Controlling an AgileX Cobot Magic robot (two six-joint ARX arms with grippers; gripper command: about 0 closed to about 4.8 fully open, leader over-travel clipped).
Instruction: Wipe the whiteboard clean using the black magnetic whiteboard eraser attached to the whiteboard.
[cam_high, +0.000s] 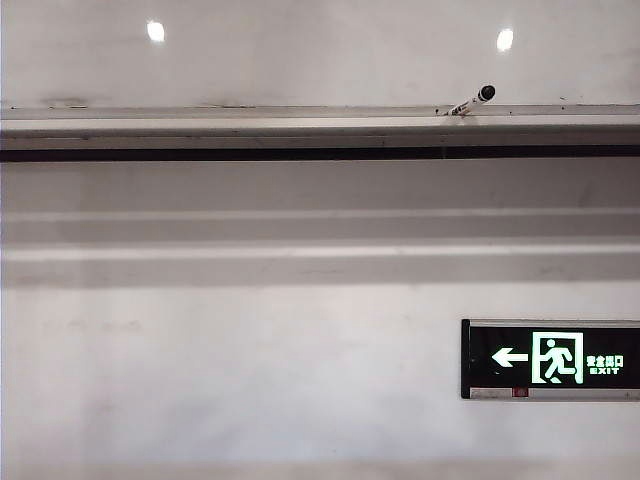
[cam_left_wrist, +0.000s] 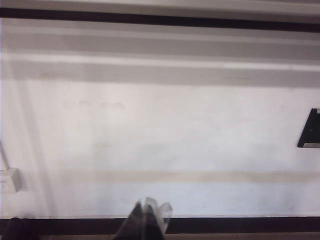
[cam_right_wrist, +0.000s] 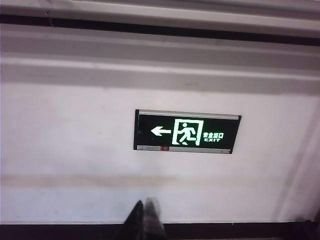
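The whiteboard (cam_high: 320, 60) fills the top of the exterior view, glossy and mirroring two round lights, with a long silver ledge (cam_high: 300, 122) along its lower edge. The black eraser is out of view in every frame. Neither gripper shows in the exterior view. In the left wrist view my left gripper (cam_left_wrist: 149, 212) points at the matte wall below the board, its fingertips together with nothing between them. My right gripper (cam_right_wrist: 145, 210) is likewise shut and empty, aimed at the wall just beneath the exit sign (cam_right_wrist: 186, 132).
A black-capped marker (cam_high: 472, 102) lies on the ledge towards the right. The lit exit sign (cam_high: 550, 358) hangs on the wall at lower right. A white wall socket (cam_left_wrist: 9, 180) sits at the edge of the left wrist view. A dark skirting strip (cam_left_wrist: 240, 225) runs along the wall's base.
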